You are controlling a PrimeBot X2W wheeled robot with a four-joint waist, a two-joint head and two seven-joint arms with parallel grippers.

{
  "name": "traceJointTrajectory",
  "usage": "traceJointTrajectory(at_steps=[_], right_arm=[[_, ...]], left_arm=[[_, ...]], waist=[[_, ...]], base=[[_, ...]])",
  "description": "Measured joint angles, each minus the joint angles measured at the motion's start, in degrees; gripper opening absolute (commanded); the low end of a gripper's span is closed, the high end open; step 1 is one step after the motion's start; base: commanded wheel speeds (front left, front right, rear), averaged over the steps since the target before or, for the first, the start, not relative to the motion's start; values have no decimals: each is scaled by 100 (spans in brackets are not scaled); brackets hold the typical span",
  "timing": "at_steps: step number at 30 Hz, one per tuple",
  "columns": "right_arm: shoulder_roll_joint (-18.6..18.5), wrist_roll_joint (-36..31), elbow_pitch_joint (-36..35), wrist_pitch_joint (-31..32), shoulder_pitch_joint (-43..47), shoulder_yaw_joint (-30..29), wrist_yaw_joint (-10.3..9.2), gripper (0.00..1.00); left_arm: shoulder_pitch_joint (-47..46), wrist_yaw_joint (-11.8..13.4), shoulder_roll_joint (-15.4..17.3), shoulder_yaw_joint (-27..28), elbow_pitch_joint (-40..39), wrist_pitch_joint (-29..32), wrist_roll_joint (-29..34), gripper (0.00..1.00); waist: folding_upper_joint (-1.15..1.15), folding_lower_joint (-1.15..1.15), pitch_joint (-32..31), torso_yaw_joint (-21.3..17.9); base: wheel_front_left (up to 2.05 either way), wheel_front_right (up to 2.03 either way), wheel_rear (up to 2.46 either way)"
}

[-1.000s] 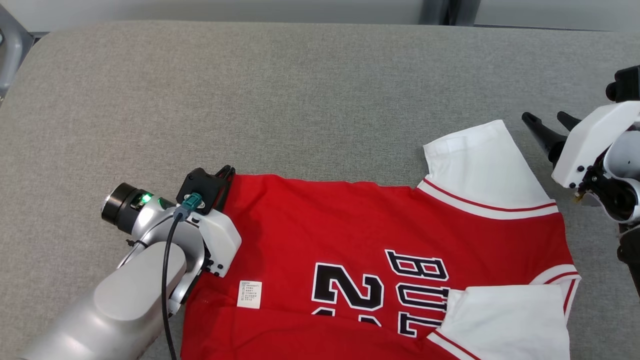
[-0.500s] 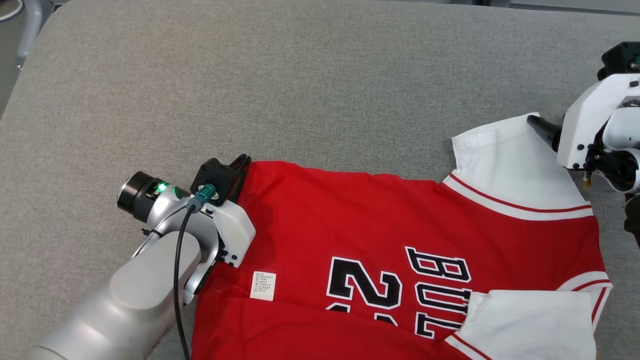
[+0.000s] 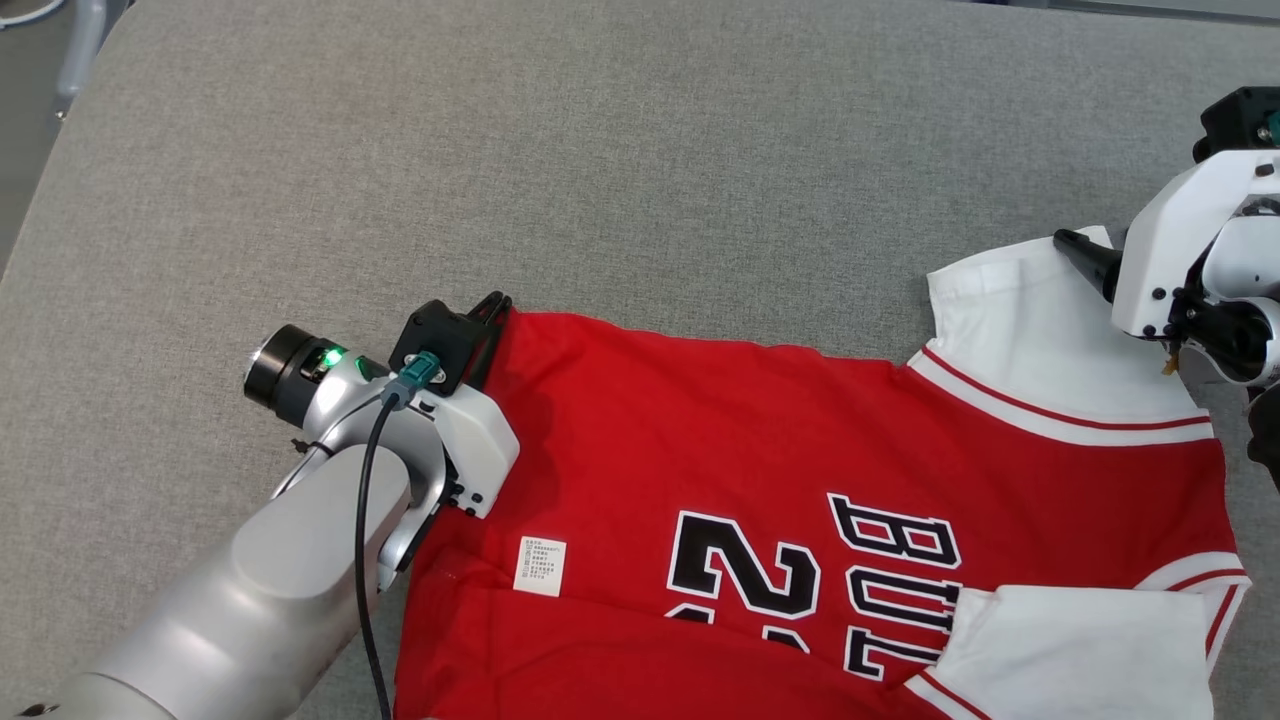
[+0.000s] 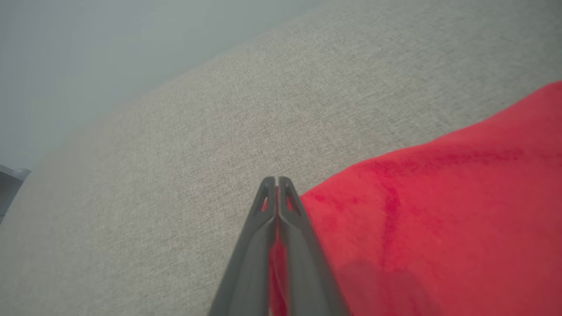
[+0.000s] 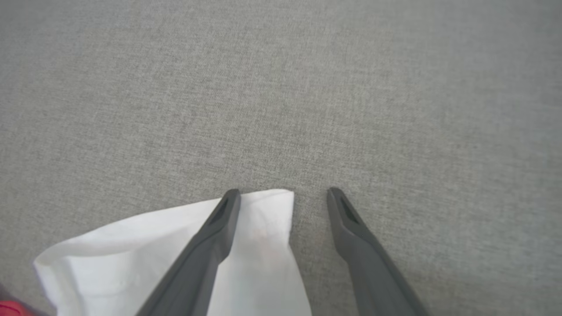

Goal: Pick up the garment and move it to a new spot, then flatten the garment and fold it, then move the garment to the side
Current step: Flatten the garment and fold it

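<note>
Because the right jaws stand released over the very tip of the white sleeve, with one finger above the cloth and the other above bare table, closing there could, I judge, catch only a sliver of the corner. It could also push the corner into a crease instead of pinching it. The left jaws are clenched on the hem corner of the red jersey, and the bite looks small, so a hard pull might slip it free. If one side moves without the other, the jersey would likely skew, and the folded sleeve lying on its front could slide open. The rough weave beneath may also drag the fabric and bunch it.

The jersey lies spread on the near half of the table, toward its right side and well apart from the far edge, with a care label showing near the hem. The table is covered in grey woven cloth and has a rounded far-left corner. Beyond that corner a pale metal frame and a strip of floor show; little else of the room can be made out.
</note>
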Motion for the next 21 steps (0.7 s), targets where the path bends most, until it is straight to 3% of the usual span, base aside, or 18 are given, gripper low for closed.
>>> traceJointTrajectory(at_steps=[7,8,9,15,21], right_arm=[[-19,96,123,-105,-94,149,-1,97],[-21,122,136,-118,-99,169,-1,44],[-26,149,149,-121,-102,188,-1,3],[-38,322,151,-177,-113,401,0,0],[-121,505,-51,-717,-51,582,0,0]], left_arm=[[-10,-24,-45,-16,83,-43,-8,0],[-12,-26,-57,-20,98,-45,-9,0],[-12,-31,-68,-23,116,-51,-10,0],[-13,-38,-94,-42,204,-85,-23,0],[-9,-75,-115,-63,292,-114,-60,0]], waist=[[0,0,32,50],[0,0,33,56],[0,0,31,58],[0,0,-8,47],[0,0,-109,3]], base=[[0,0,0],[0,0,0],[0,0,0],[0,0,0],[0,0,0]])
